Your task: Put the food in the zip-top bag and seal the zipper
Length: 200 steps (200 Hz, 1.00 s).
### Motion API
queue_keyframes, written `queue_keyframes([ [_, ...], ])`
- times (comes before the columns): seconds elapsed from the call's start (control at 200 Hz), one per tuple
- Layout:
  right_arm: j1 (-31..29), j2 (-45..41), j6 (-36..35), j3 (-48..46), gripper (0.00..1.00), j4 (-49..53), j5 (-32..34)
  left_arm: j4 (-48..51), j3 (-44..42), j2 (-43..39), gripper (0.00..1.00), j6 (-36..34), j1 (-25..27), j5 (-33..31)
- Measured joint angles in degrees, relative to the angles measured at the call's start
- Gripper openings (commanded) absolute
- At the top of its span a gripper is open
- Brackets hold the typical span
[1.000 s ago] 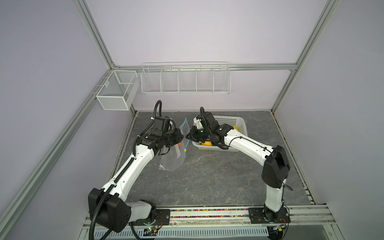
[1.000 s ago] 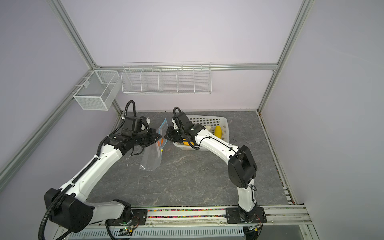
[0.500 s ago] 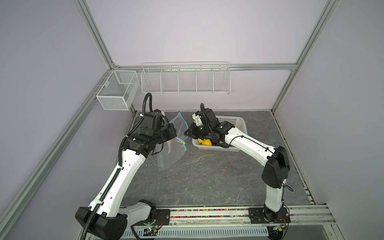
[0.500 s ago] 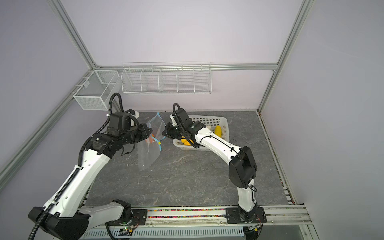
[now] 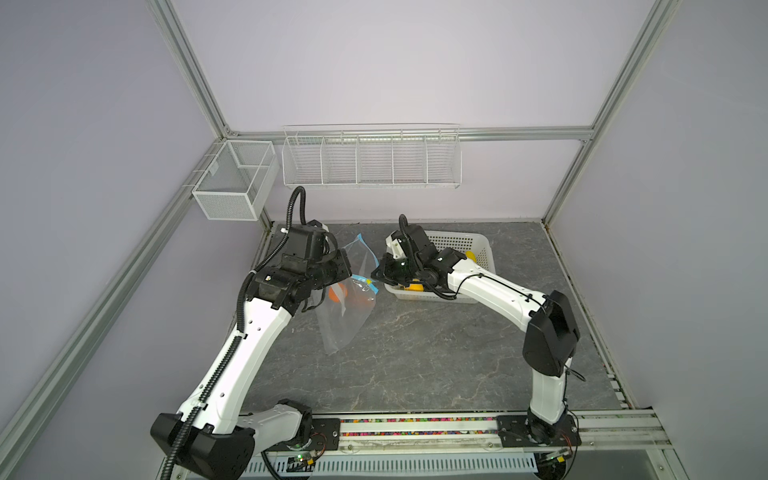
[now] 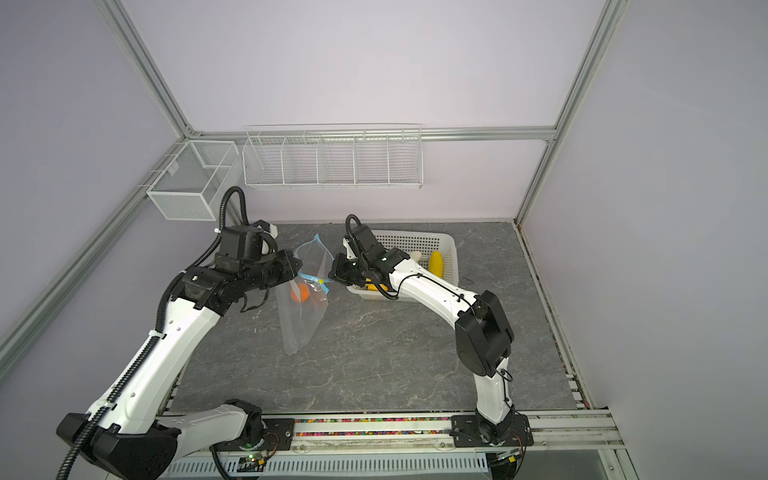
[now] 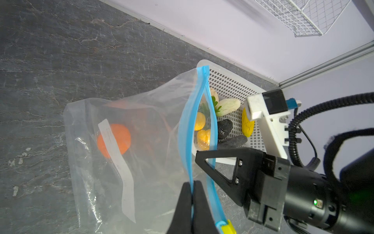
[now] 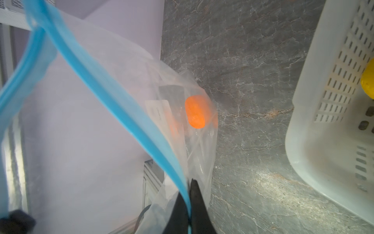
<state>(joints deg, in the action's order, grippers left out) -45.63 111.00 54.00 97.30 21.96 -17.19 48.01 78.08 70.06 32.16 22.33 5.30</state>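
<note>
1. Pinching one lip of the zipper (image 7: 187, 141), the left gripper (image 7: 191, 186) has its jaws pressed together on the blue strip;
2. right gripper (image 8: 188, 190): jaws likewise clamped, on the opposite lip;
3. zip-top bag (image 5: 347, 328): hanging mouth agape at centre frame in both top views, left of the white basket (image 5: 484, 249); an orange (image 7: 115, 139) inside.

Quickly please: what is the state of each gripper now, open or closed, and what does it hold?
Left gripper: closed on one lip of the zipper.
Right gripper: closed on the other lip.
</note>
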Motion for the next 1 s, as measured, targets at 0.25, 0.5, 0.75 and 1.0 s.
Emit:
queue_keyframes([
  [0.25, 0.0, 0.8, 0.0, -3.3, 0.07, -0.9, 0.0, -0.6, -1.2, 4.5, 0.0, -1.0, -0.2, 2.1],
  [0.5, 0.2, 0.7, 0.0, -9.0, 0.07, -2.5, 0.7, -3.4, -2.9, 7.1, 0.0, -1.2, -0.2, 5.2],
  [0.75, 0.0, -0.3, 0.2, -13.9, 0.07, -3.8, 0.9, -6.4, -7.6, 7.9, 0.0, -1.2, 0.0, 8.4],
  [1.0, -0.4, -0.5, 0.2, -14.6, 0.1, -4.0, 0.9, -9.2, -10.6, 8.2, 0.0, -1.2, 1.2, 9.3],
])
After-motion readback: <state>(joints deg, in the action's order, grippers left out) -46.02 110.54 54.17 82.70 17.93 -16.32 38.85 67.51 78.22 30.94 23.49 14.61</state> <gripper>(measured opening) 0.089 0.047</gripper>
